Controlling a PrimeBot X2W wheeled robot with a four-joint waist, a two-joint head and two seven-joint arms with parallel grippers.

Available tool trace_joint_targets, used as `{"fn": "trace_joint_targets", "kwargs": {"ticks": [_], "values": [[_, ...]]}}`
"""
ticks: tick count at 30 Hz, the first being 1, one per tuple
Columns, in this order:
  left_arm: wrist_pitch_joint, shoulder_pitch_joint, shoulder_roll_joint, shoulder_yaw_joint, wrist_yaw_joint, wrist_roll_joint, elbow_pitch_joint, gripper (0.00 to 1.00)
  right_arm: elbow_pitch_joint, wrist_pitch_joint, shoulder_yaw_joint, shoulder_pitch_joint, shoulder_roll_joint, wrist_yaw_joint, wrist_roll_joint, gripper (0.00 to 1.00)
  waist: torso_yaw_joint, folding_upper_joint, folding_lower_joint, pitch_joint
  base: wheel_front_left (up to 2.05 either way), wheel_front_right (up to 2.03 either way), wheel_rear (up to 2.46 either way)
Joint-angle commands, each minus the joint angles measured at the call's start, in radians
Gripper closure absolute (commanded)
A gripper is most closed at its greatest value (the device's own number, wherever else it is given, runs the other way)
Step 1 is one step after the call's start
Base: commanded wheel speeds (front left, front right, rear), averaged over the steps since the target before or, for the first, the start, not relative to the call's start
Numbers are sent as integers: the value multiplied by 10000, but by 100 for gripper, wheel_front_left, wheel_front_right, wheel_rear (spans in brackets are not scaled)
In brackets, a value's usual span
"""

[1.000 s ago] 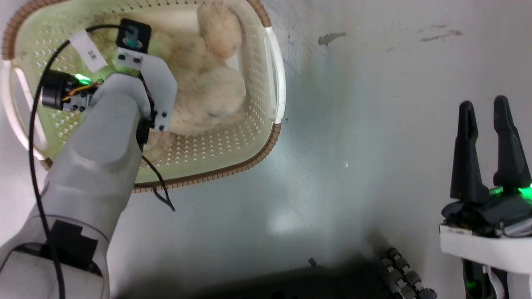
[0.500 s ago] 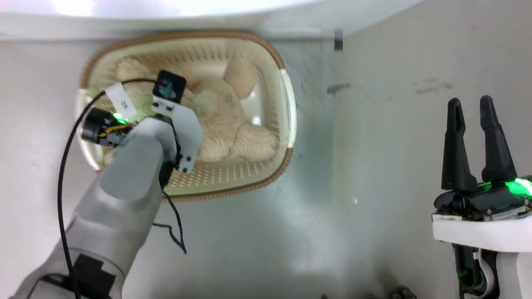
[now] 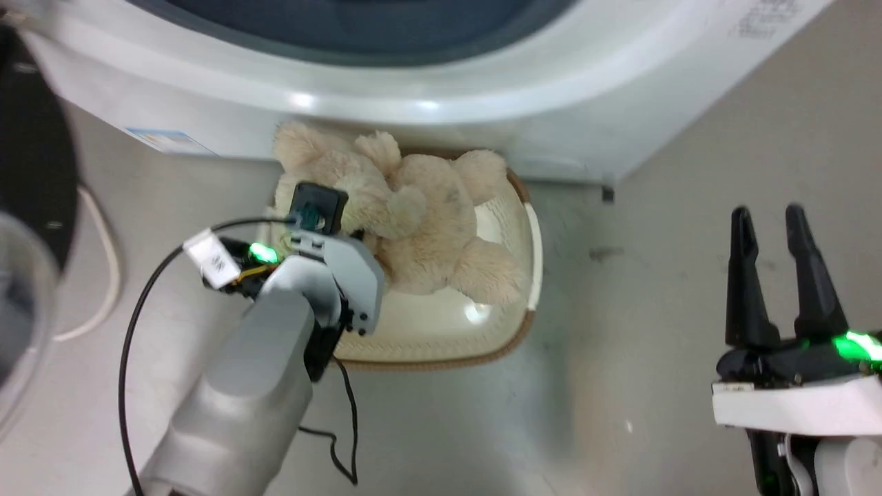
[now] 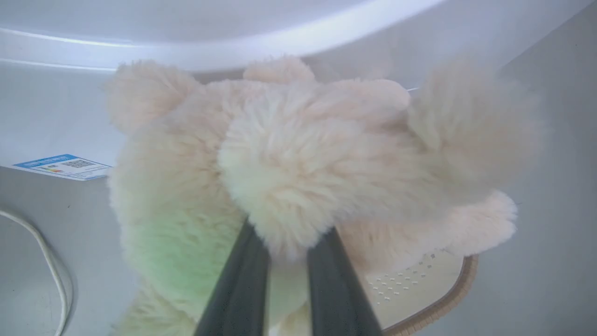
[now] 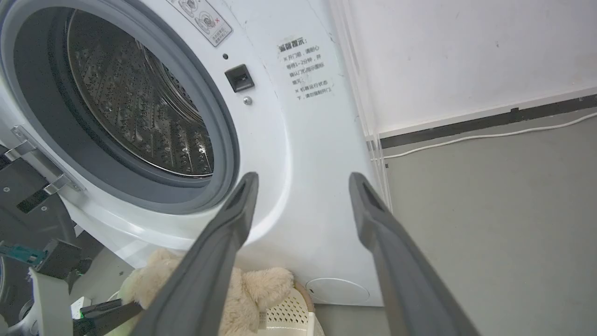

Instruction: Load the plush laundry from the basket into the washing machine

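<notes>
Grips the plush laundry (image 3: pixel 420 220) by one rounded limb with the left claw (image 4: pixel 288 238), nearly closed into the fur, holding it over the basket (image 3: pixel 441 334) at the foot of the washing machine (image 3: pixel 441 89). Holds the right claw (image 3: pixel 766 213) spread and empty. Seems light, soft and floppy, apt to sag and swing; best taken deep on a limb or the body. Needs to clear the grey gasket (image 5: pixel 224 140) around the drum (image 5: pixel 140 102) above; hemmed at left by the open door (image 3: pixel 31 158), free over bare floor (image 3: pixel 654 172) at right.
</notes>
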Motion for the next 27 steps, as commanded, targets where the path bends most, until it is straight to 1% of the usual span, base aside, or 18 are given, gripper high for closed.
{"fn": "trace_joint_targets", "kwargs": {"ticks": [1,7,14,22,27], "values": [[-305,281,-42,112,-39,-163,-286,100,97,-42,-53,212,-6,8,-85,0,580,0,1,-887,0,0,0],[-1243,1294,21,484,166,-581,-1338,100,368,-42,-174,655,-6,8,-214,0,814,0,1,-1897,0,0,0],[-2410,2320,61,931,684,-800,-2986,100,469,-42,-290,1124,-6,8,-222,0,819,0,1,-2662,0,0,0],[-2874,2887,-69,1290,1277,-400,-4592,100,425,-42,-384,1356,-6,8,-245,0,598,0,1,-2838,0,0,0],[-2897,2758,-297,1884,1401,-221,-5403,100,321,-29,-383,1402,-6,8,-303,0,418,0,1,-2631,0,0,0]]}}
